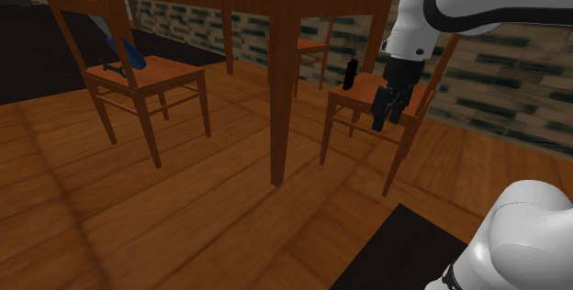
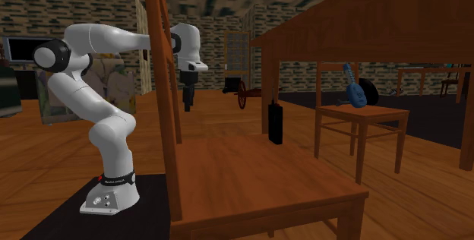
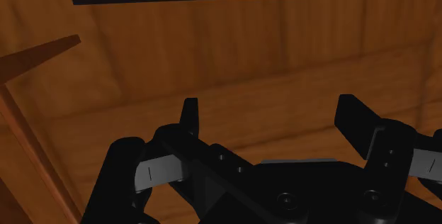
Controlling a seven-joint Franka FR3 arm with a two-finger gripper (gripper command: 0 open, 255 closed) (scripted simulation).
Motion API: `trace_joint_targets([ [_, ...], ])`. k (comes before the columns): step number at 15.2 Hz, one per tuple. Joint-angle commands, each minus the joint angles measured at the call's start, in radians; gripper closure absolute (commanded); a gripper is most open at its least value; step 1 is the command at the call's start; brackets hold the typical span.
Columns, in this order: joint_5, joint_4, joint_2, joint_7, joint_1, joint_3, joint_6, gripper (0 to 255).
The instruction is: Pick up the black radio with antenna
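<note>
Two fingers [image 3: 190,120] of the claw [image 3: 273,122] stand wide apart with nothing between them, so it is released and empty. The black radio [image 1: 350,73] stands upright on a wooden chair seat [image 1: 360,100], near the claw but clear of it, off to one side of the fingertips. The step in hand looks like the approach. Next, I judge, the claw must travel across to the radio, line its open fingers either side of the slim body, then close gently, since so narrow a thing could tip.
</note>
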Motion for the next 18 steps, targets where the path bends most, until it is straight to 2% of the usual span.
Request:
trace_joint_targets([
  [1, 0.0, 0.0, 0.0, 0.0, 0.0, 0.0, 0.0, 0],
  [10, -0.12, 0.094, 0.143, -0.315, -0.004, -0.175, 0.163, 0],
  [14, -0.134, 0.17, 0.232, -0.454, 0.008, -0.251, 0.232, 0],
  [18, -0.12, 0.267, 0.334, -0.597, 0.028, -0.328, 0.291, 0],
])
